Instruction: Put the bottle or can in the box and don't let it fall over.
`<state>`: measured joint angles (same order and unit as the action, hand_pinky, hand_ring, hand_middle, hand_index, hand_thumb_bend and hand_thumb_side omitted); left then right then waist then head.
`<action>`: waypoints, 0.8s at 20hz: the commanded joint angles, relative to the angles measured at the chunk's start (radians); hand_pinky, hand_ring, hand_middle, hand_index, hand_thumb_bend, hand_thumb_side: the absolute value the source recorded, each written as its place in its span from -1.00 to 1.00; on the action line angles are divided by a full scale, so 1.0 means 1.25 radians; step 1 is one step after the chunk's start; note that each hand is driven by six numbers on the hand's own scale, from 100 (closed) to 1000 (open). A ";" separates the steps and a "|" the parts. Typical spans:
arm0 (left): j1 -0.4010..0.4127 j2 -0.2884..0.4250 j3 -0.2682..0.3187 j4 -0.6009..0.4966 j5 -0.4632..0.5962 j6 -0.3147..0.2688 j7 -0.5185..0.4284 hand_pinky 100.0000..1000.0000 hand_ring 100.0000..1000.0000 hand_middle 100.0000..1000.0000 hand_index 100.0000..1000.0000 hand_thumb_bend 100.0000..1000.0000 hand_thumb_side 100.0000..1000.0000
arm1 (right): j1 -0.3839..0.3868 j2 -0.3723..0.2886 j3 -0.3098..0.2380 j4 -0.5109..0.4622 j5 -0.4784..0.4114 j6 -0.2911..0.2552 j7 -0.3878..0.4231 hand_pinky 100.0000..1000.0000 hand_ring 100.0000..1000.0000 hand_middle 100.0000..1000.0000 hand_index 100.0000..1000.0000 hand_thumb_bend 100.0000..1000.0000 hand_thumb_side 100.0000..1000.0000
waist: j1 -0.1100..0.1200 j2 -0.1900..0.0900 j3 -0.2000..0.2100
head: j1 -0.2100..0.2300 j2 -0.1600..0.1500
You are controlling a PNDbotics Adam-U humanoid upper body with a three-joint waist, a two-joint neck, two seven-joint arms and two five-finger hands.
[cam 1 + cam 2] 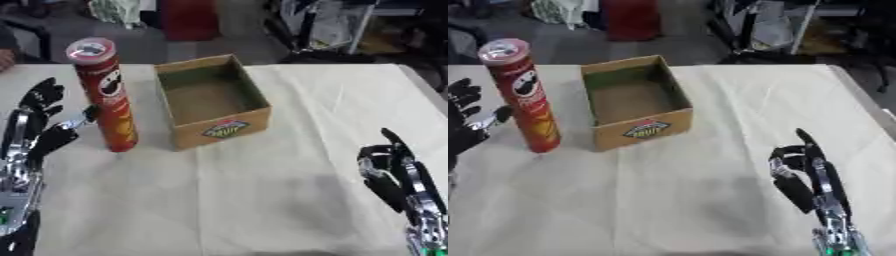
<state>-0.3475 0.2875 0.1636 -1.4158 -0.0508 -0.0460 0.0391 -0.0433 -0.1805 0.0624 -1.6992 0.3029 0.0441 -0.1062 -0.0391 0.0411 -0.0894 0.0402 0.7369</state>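
Observation:
A tall red crisp can [107,95] stands upright on the white tablecloth, just left of an open cardboard box [210,100] whose inside holds nothing. My left hand [35,135] is open beside the can on its left, fingers spread and pointing up, thumb reaching toward the can's middle; I cannot tell whether the thumb touches it. My right hand [811,175] rests open near the lower right corner, fingers up, far from the can and box.
The table [289,200] is covered with a white cloth with bare room in front of the box and to its right. Beyond the far edge are a red container [188,17] and dark chair frames [324,30].

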 commanded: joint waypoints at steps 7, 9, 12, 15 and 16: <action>-0.090 0.051 -0.039 0.114 -0.011 -0.039 -0.030 0.78 0.80 0.55 0.82 0.52 -0.51 | -0.007 -0.008 0.002 -0.006 -0.007 -0.001 -0.001 0.43 0.27 0.26 1.00 -1.00 -0.14 | 0.000 -0.009 -0.011 | 0.008 0.000; -0.106 0.054 -0.047 0.134 -0.020 -0.047 -0.037 0.79 0.82 0.56 0.82 0.52 -0.49 | -0.007 -0.008 0.003 -0.006 -0.009 -0.002 0.001 0.43 0.27 0.26 1.00 -1.00 -0.14 | 0.000 -0.009 -0.013 | 0.009 0.001; -0.130 0.059 -0.058 0.166 -0.031 -0.053 -0.044 0.79 0.83 0.59 0.82 0.54 -0.45 | -0.007 -0.008 0.004 -0.005 -0.010 -0.003 0.003 0.43 0.27 0.26 1.00 -1.00 -0.14 | 0.000 -0.009 -0.017 | 0.011 0.002; -0.153 0.067 -0.071 0.205 -0.042 -0.060 -0.049 0.78 0.83 0.60 0.82 0.54 -0.43 | -0.006 -0.007 0.004 -0.004 -0.012 -0.004 0.005 0.43 0.26 0.26 1.00 -1.00 -0.14 | -0.001 -0.009 -0.021 | 0.013 0.002; -0.161 0.069 -0.075 0.217 -0.048 -0.063 -0.052 0.78 0.83 0.60 0.83 0.53 -0.42 | -0.006 -0.007 0.005 -0.004 -0.012 -0.004 0.006 0.43 0.26 0.26 1.00 -1.00 -0.14 | -0.001 -0.009 -0.022 | 0.013 0.003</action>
<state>-0.5248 0.3414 0.0758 -1.1482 -0.1020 -0.1169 -0.0227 -0.0431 -0.1802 0.0687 -1.6940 0.2941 0.0398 -0.1010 -0.0412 0.0410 -0.1171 0.0530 0.7375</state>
